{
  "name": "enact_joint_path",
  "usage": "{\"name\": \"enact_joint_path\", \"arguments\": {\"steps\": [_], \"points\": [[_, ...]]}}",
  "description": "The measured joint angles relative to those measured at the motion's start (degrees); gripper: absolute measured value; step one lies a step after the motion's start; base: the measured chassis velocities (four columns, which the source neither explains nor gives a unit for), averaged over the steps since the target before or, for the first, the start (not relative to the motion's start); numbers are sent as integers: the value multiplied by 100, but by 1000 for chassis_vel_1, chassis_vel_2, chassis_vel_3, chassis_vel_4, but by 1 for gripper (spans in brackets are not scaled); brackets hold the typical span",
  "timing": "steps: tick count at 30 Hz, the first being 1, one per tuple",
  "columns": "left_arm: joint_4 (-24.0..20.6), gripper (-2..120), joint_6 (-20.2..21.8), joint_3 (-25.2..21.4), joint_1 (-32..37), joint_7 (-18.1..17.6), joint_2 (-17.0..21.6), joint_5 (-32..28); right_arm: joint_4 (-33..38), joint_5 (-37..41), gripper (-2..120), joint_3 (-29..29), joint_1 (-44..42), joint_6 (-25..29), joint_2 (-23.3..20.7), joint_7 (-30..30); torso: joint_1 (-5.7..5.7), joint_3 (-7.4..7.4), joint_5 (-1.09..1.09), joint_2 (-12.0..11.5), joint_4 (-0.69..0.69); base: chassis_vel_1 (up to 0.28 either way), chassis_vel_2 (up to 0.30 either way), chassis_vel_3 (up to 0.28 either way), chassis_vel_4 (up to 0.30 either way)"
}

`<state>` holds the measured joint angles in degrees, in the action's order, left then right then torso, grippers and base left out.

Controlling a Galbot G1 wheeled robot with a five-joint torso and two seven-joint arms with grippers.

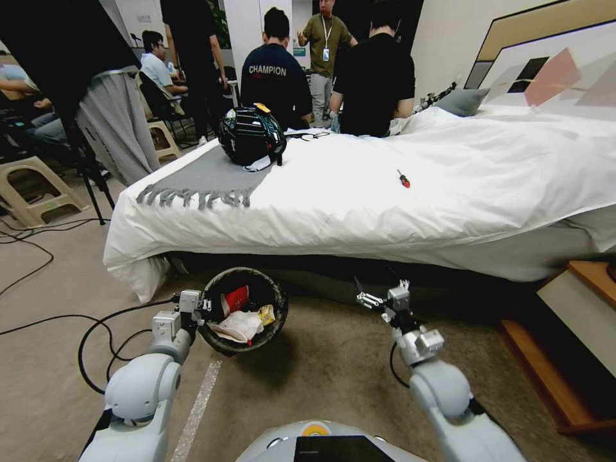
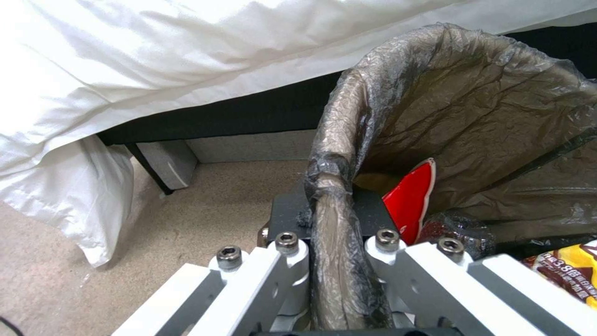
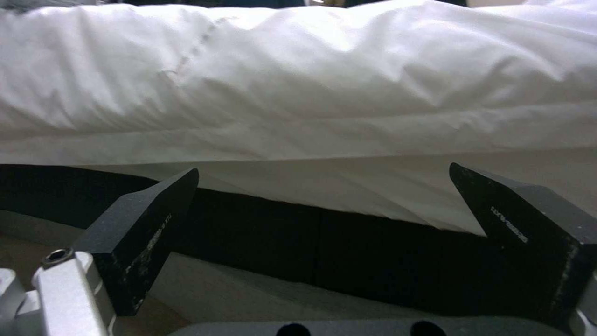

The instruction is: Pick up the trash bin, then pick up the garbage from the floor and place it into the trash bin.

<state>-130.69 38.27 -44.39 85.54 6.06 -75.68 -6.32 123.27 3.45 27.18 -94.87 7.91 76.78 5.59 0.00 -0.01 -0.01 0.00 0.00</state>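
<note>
Bedroom scene, beige carpet floor (image 1: 333, 372) in front of a bed (image 1: 398, 199) w/ white duvet hanging over the side. Helmet (image 1: 251, 136) and a small screwdriver (image 1: 403, 179) lie on the bed, well apart.

Left gripper (image 1: 204, 309) is up off the floor and clamped on the trash bin (image 1: 242, 310) at its near-left rim. Left wrist view confirms: rim and bag liner (image 2: 473, 121) pinched between the fingers (image 2: 289, 214), one inside, one outside. Bin hangs tilted a bit, mouth open toward the head camera, just in front of the bed's edge.

Inside the bin: red-and-white snack packet (image 1: 235, 299), white tissue (image 1: 239, 325), yellow wrapper (image 1: 265, 314). So garbage is in there already; no litter visible on the floor around.

Right gripper (image 1: 367, 296) hovers to the right of the bin, apart from it, jaws spread wide and empty, nothing between the dark fingers (image 3: 143, 224), pointing at the bed's underside.

Handling, my read: bin is light thin plastic, prob. flexes at the rim, and the liner is slick, crinkly film, so a one-sided rim pinch could slip or let the bin swing. Best hold is what's in use, rim wall plus liner together, squeezed firm. Contents weigh next to nothing; wrappers are soft, crushable, easy to nip by an edge.
</note>
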Motion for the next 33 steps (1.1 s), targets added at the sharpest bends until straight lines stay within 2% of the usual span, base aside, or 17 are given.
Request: {"name": "enact_joint_path", "arguments": {"steps": [6,33], "points": [[11,4,1,8,-8,47,-20,24,25,-137,100,-36,-236,124,80,331,0,0,1,0,1,7,8,7,9],[-71,4,-6,-67,28,101,-55,46,26,-71,100,-49,-150,-18,12,356,0,1,1,0,1,98,100,97,96]]}}
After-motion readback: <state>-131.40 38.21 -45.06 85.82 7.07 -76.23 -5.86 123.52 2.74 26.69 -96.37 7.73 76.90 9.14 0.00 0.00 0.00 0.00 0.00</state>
